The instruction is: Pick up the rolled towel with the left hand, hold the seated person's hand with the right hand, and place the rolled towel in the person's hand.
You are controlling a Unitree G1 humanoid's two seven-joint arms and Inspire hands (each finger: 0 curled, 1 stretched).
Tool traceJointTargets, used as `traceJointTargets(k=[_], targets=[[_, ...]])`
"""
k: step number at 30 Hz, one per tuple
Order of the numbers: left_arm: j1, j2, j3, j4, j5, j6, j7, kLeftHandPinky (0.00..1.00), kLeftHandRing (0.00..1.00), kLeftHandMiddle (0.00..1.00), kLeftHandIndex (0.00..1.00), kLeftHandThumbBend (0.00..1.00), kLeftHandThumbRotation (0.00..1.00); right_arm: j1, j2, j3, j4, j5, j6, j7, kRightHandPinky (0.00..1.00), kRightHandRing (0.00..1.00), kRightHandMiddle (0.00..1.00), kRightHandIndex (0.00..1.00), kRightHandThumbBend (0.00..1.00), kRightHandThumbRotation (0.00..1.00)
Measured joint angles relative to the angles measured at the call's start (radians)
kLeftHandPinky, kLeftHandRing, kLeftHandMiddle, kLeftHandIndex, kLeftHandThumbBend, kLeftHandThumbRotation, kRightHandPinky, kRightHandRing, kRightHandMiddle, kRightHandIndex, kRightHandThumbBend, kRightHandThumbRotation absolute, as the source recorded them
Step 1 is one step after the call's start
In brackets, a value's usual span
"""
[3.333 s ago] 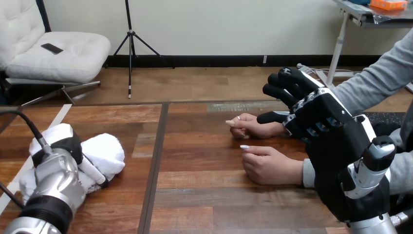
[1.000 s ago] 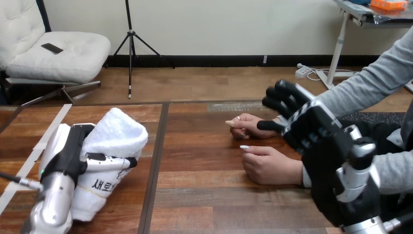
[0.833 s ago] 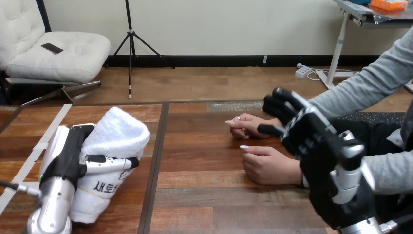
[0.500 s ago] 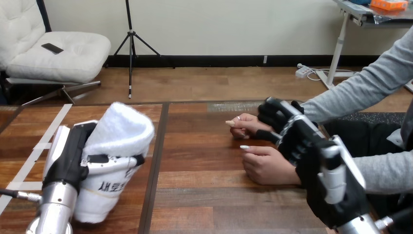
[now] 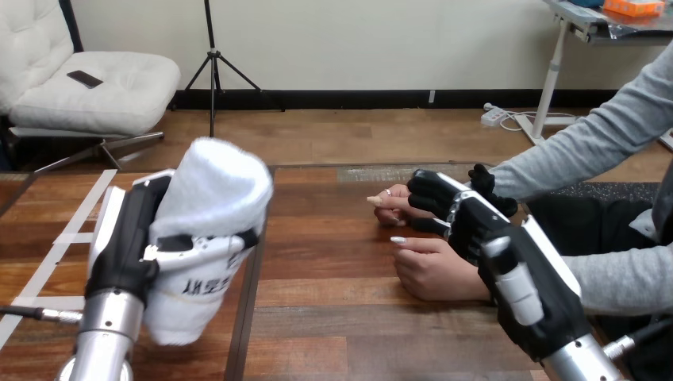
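At the table's left side, the left hand [image 5: 131, 238] is clamped round the rolled towel [image 5: 213, 214], which stands upright and seems clear of the wooden table [image 5: 333, 317]. The right hand [image 5: 464, 226] lies over the person's farther hand [image 5: 394, 202]; whether it has closed on it I cannot tell. The person's 2 hands rest on their sides, so unless a palm is turned the towel would likely roll off. The person's nearer hand [image 5: 432, 270] could be bumped on the way across.

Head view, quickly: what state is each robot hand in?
Left hand: shut on the rolled towel.
Right hand: over the person's far hand, cannot tell.
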Motion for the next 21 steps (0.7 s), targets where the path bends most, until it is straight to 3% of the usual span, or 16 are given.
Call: traceJointTargets(k=[12,21], targets=[[0.01,-0.045,0.008,-0.029,-0.036,-0.074,-0.021,0.28,0.33,0.38,0.4,0.63,0.0,-0.07,-0.055,0.001,0.11,-0.049,-0.045,0.007,0.82,0.87,0.88,0.86,0.93,0.88],[0.033,-0.065,0.009,-0.044,-0.037,-0.092,-0.027,0.29,0.33,0.38,0.4,0.63,0.0,-0.122,-0.092,-0.001,0.192,-0.081,-0.084,0.004,0.81,0.85,0.87,0.85,0.95,0.85]])
